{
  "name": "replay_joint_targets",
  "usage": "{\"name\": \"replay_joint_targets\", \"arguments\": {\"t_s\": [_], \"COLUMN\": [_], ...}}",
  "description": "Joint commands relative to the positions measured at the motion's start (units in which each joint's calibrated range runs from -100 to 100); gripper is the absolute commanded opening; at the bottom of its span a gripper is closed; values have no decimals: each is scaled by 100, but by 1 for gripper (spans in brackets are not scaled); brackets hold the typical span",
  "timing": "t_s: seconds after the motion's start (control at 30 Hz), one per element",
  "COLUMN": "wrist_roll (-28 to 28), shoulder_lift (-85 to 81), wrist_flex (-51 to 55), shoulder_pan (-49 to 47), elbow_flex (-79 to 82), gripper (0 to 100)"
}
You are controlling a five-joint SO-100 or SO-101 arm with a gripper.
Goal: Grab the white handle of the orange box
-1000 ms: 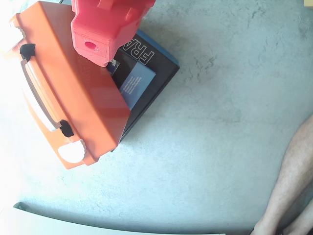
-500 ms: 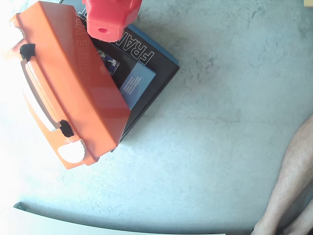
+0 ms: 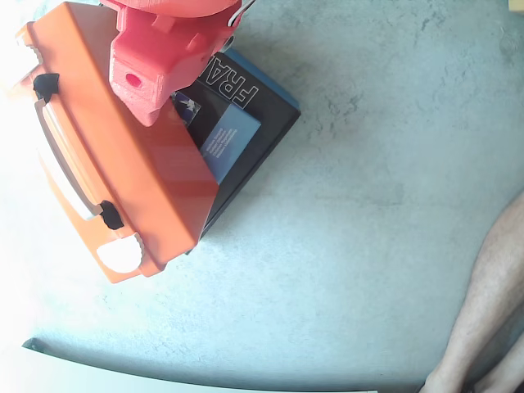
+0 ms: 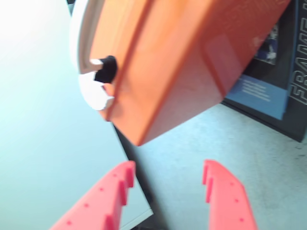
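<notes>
Partly under orange box (image 3: 123, 155): blk FRAME box (image 3: 246, 123).

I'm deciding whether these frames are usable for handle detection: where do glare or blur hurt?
Fixed view: strong glare washes out the left edge, bleaching the floor beside the orange box and paling the white handle; straight lines bow near the bottom. Wrist view: the top left is blown out, the handle nearly merges with it, and the red gripper, jaws apart, is soft and out of focus.

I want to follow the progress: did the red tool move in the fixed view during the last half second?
Yes. The tool has come down and left in the fixed view, now covering more of the orange box, nearer the white handle.
</notes>
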Motion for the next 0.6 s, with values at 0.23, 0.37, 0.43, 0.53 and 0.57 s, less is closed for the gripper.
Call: {"name": "replay_joint_targets", "arguments": {"t_s": [0.23,0.37,0.43,0.53,0.57], "wrist_roll": [-522,-371,-219,-251,-256], "shoulder_lift": [290,223,214,214,214], "wrist_flex": [-16,-16,-16,-16,-16], "shoulder_pan": [-423,-1051,-1307,-1462,-1493], "elbow_flex": [0,-17,-53,-53,-62], "gripper": [16,16,17,17,17]}}
